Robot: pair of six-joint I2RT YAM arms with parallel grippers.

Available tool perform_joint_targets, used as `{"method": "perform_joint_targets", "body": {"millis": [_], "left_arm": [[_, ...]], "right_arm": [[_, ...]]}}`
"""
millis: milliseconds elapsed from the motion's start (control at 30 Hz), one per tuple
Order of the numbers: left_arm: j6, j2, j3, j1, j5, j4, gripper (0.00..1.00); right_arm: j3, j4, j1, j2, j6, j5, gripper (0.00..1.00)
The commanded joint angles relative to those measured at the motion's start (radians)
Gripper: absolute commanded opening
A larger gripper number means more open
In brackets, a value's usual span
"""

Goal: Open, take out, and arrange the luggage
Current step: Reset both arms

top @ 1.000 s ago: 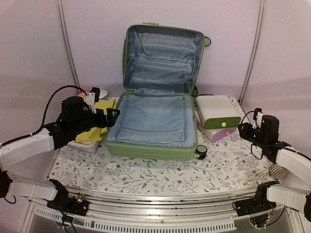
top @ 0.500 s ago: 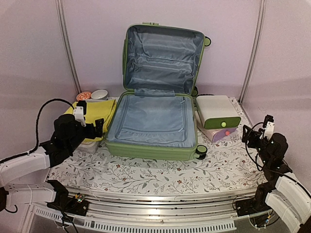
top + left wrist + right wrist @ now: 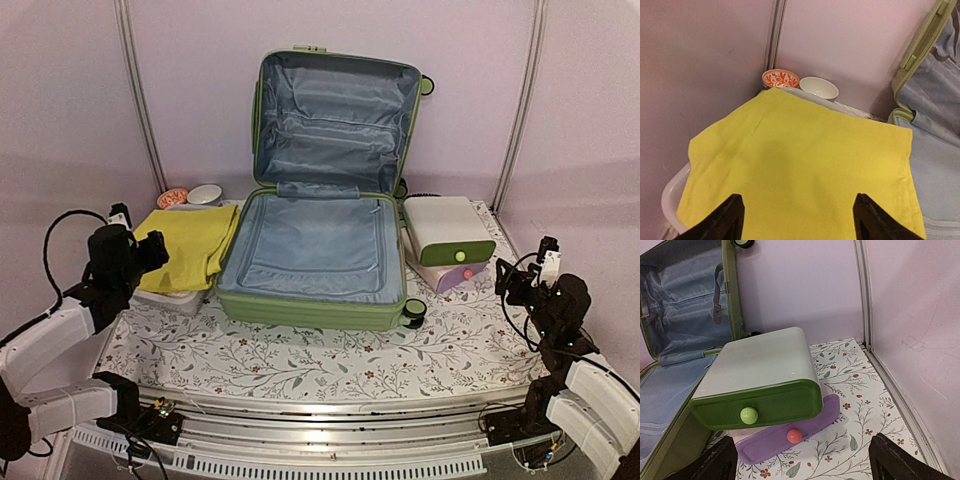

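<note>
At the table's far edge, the luggage (image 3: 315,245) lies open, lid upright.
Left gripper (image 3: 799,200) spreads wide facing a yellow cloth (image 3: 800,150) by the left edge, gripping nothing; right gripper (image 3: 804,440), also wide and empty, faces a green-and-purple box (image 3: 760,385) near the right edge.

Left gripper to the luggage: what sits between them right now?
A yellow cloth, draped over a white basket, lies between the left gripper and the luggage; the top external and left wrist views both show it.
</note>
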Motion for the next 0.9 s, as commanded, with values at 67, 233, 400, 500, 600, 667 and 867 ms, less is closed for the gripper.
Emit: {"method": "perform_joint_targets", "body": {"millis": [67,233,400,500,600,667,867], "left_arm": [[-0.061,-0.026,-0.001,0.036,0.099,-0.033,0.33],[-0.271,-0.043,0.013,0.062,-0.04,-0.212,0.0],[-0.478,-0.112,0.022,0.063,-0.087,-0.415,0.0],[-0.603,-0.097,0.056,0.063,-0.069,-0.567,0.0],[-0.734,-0.048,0.088,0.063,-0.061,-0.708,0.0],[-0.801,-0.008,0.106,0.064,-0.082,-0.777,0.0],[-0.824,0.061,0.06,0.066,-0.024,-0.672,0.0]], "right_arm": [[0.022,0.021,-0.001,-0.001,0.01,0.001,0.93],[0.017,0.026,-0.001,0.0,0.02,0.0,0.93],[0.015,0.021,-0.001,-0.005,0.034,0.01,0.93],[0.016,0.023,-0.001,0.001,0.038,0.025,0.93],[0.024,0.025,-0.001,0.021,0.043,0.035,0.93],[0.029,0.023,-0.001,0.032,0.044,0.033,0.93],[0.026,0.02,-0.001,0.021,0.044,0.04,0.93]]}}
